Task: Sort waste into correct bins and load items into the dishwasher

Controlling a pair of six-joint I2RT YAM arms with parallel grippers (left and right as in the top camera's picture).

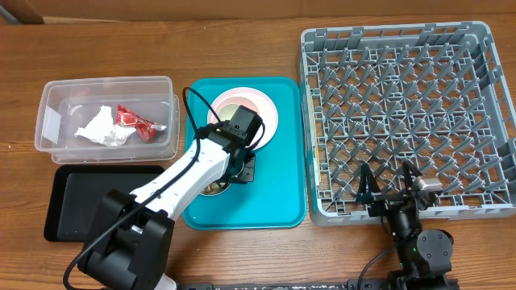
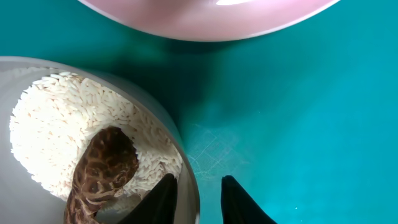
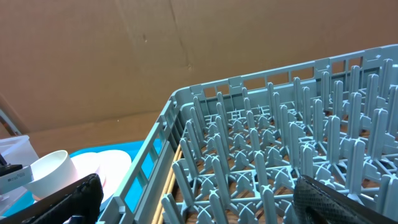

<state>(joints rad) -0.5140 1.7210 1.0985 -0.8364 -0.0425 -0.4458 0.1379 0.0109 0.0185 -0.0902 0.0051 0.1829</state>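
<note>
1. The left pincer (image 2: 198, 200) is down at the pale grey round bowl (image 2: 163, 127), which stands on the teal plastic tray (image 2: 298, 124) just below the large pale pink plate (image 2: 211, 18).
2. Its black fingers (image 2: 160, 198) straddle the bowl's right rim, one inside the wall, one outside. The gap is narrow but not clamped: a sliver of teal shows between the outer finger and the wall. Nothing is lifted yet.
3. Inside lie a bed of white rice grains (image 2: 56, 124) and a mottled brown food scrap (image 2: 106, 165), the scrap just beside the inner finger.
4. Handling call: the bowl looks stiff and smooth, so the thin rim is the right hold, but it could slip or swing in a one-sided pinch. The rice is loose, so any tilt spills it. Keep it level until it is over a bin, likely the flat black rectangular tray (image 1: 81, 201).
5. The right pincer (image 1: 391, 181) hangs wide apart and empty at the front wall of the grey peg-grid dish rack (image 1: 306, 121), well apart from the bowl.
</note>
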